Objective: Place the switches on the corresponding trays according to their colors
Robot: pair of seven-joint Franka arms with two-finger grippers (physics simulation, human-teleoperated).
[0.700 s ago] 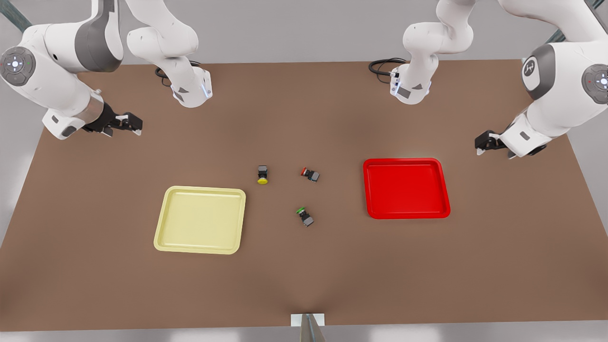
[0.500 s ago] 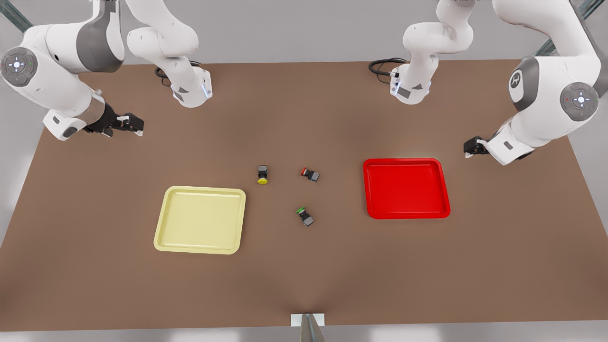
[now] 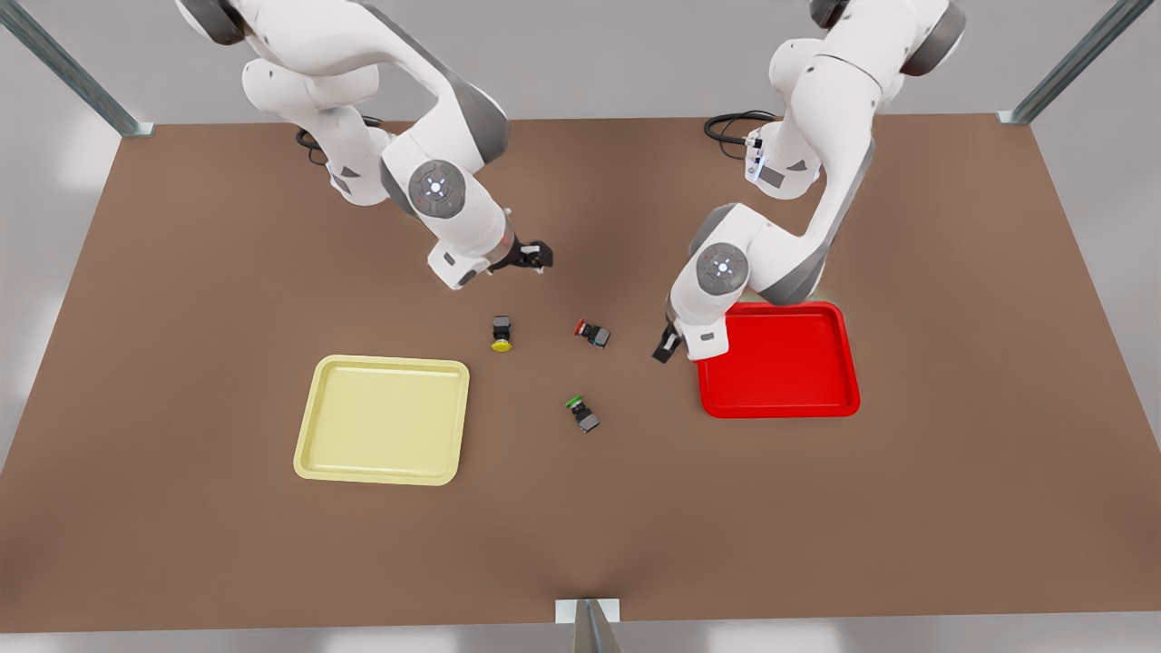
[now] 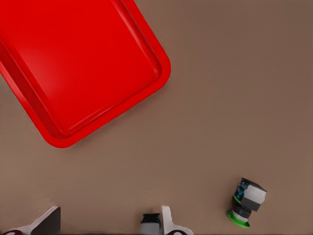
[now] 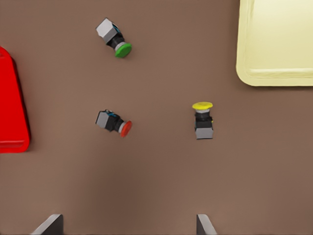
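1. A brown matte table (image 3: pixel 181 544) is spread beneath both end effectors.
2. Pale grey floor (image 3: pixel 580 73) is seen beyond it.
3. Grey metal posts (image 3: pixel 68 68) are set at the far corners.

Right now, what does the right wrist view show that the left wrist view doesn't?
Right wrist view adds the yellow switch, the whole red switch and the yellow tray. Left wrist view adds the floor of the red tray. Shared: that tray's rim, the green switch, an open gripper: right gripper by the switches, left gripper beside the red tray.
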